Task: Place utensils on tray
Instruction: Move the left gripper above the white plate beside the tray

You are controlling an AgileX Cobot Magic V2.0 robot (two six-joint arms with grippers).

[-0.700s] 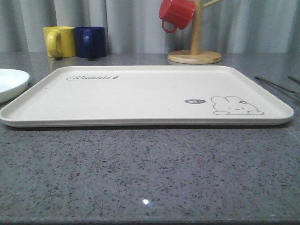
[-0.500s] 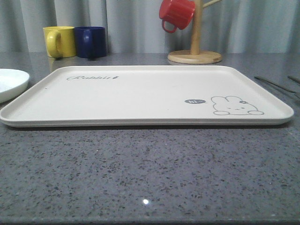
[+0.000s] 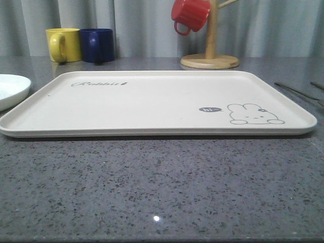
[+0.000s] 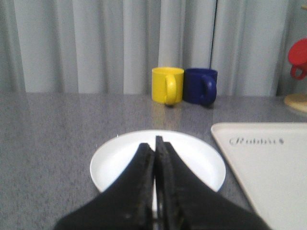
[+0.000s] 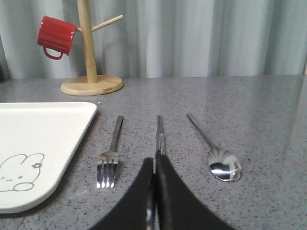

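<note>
Utensils all lie on the bench beside the tray, none on it yet: the fork nearest its rim, the chopsticks next, the spoon farthest from it, so the whole job looks still to be done. The right tool has its fingers pressed together on nothing, lined up with the chopsticks; the left tool, likewise closed and empty, hangs over a white plate on the tray's other side.

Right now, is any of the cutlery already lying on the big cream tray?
No; the fork, chopsticks and spoon all lie on the grey table beside the tray.
</note>
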